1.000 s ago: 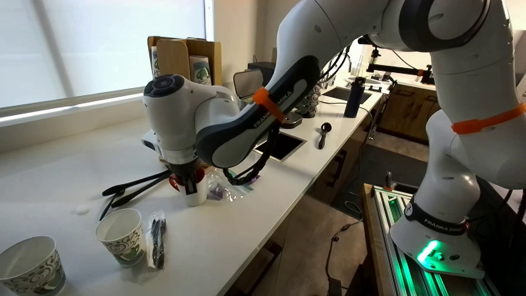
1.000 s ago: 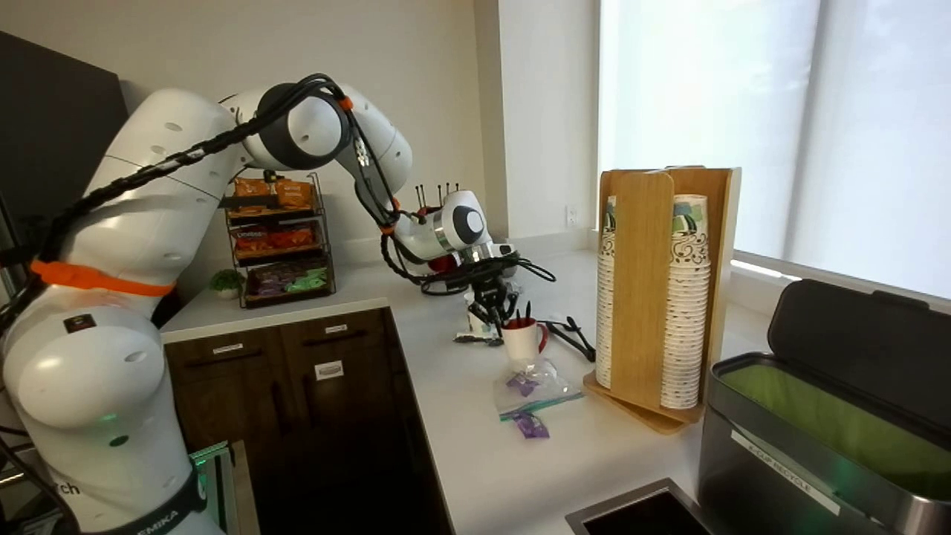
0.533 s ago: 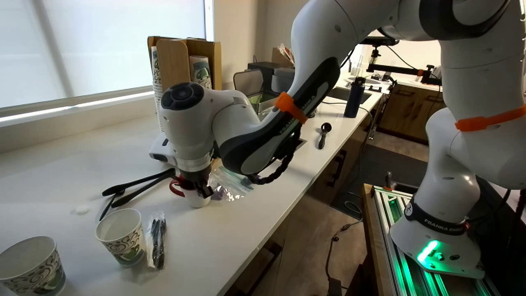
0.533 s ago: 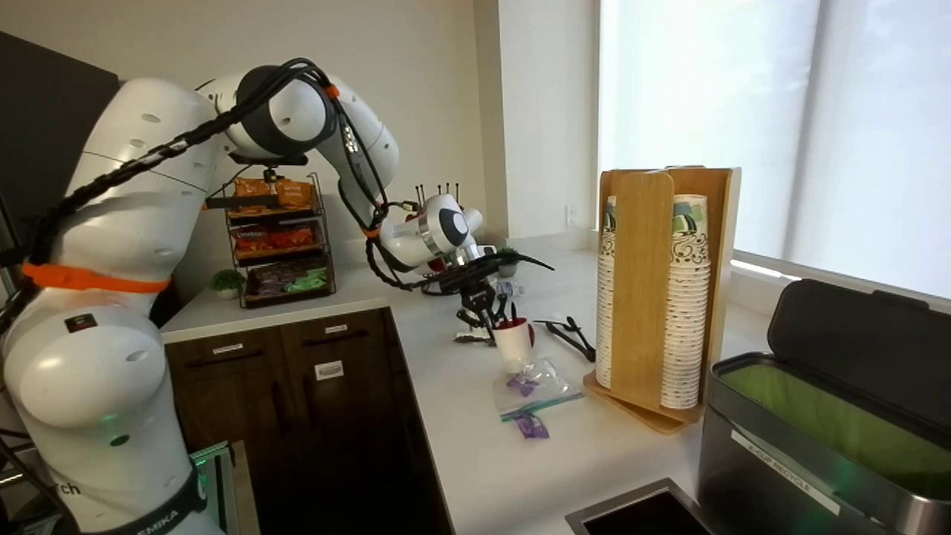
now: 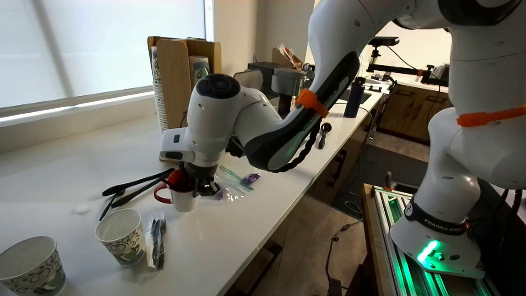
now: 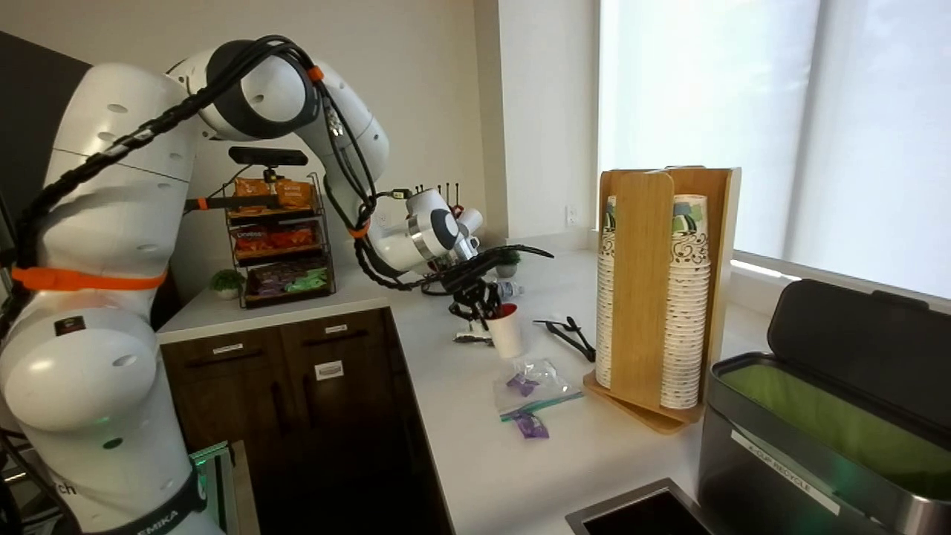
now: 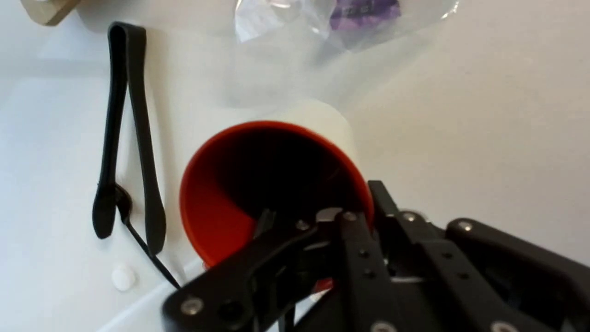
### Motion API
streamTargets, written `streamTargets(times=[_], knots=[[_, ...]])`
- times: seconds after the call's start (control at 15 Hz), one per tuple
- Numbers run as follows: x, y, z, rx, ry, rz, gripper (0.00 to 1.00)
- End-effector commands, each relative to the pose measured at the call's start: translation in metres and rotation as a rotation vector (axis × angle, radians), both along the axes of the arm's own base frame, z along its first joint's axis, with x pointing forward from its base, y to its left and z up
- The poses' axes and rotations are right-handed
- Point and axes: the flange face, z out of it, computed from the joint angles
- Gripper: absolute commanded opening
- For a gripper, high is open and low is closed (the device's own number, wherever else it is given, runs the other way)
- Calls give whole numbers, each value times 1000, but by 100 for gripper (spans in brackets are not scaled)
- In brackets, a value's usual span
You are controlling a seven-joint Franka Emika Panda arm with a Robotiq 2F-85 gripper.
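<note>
A white mug with a red inside and red handle (image 5: 183,201) stands tilted at the counter, away from the plastic bag. It also shows in an exterior view (image 6: 507,334) and in the wrist view (image 7: 216,216). My gripper (image 5: 197,187) is shut on the mug's rim, with one finger inside and one outside. The gripper also shows in an exterior view (image 6: 487,306) and in the wrist view (image 7: 368,210). The inner fingertip is hidden in the dark mug. I cannot tell whether the mug's base touches the counter. Black tongs (image 7: 138,115) lie beside the mug, over a thin black spoon (image 7: 154,263).
A clear zip bag with purple packets (image 6: 546,383) lies near the mug. Two patterned paper cups (image 5: 123,238) (image 5: 35,265) and wrapped black cutlery (image 5: 157,242) are on the counter (image 5: 213,238). A wooden cup holder (image 6: 643,282) and an open bin (image 6: 773,453) stand nearby.
The mug has moved away from the bag, leftward in both exterior views over the last half second. The mug has turned and tilted, its handle now further left.
</note>
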Motion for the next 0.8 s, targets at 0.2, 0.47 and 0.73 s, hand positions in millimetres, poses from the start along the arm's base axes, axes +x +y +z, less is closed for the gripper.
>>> streamTargets(times=[0.2,0.47,0.73], knots=[[-30,2,22,56,72,120,3],[-37,5,28,71,108,189,3],[-42,13,29,33,144,254,3]])
